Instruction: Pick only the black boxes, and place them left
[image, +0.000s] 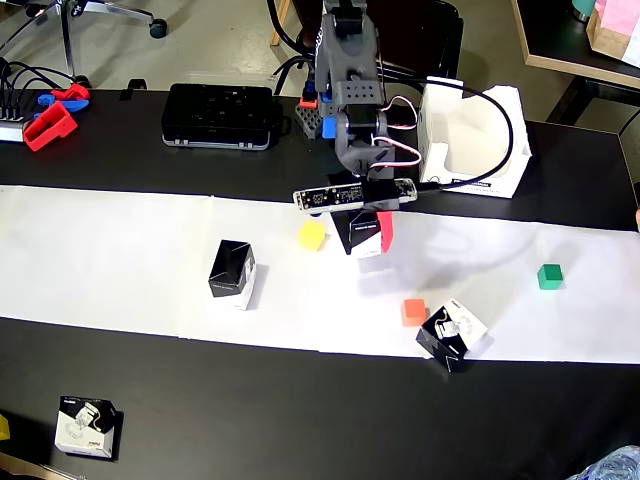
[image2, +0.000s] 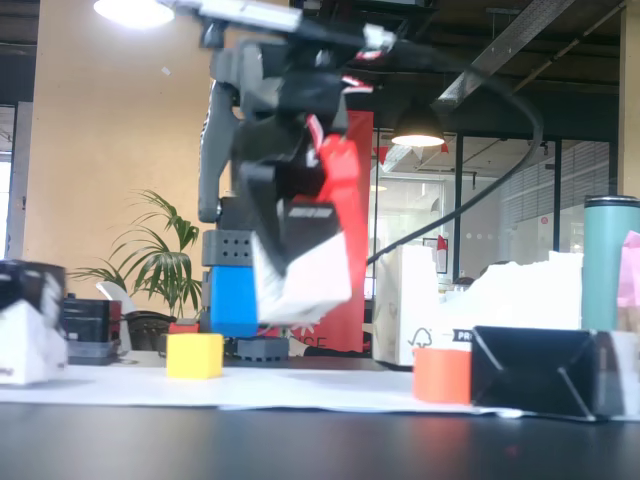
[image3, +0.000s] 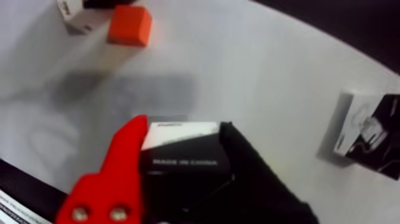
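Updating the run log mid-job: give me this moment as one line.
gripper: shut on black box | box: lifted clear of paper | yellow cube: beside it | other black boxes on paper: two

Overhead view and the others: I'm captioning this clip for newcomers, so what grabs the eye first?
The gripper holds a black box lifted clear of the white paper strip, between its red finger and black finger. Another black box stands upright left of it in the overhead view, and a third lies beside the orange cube.
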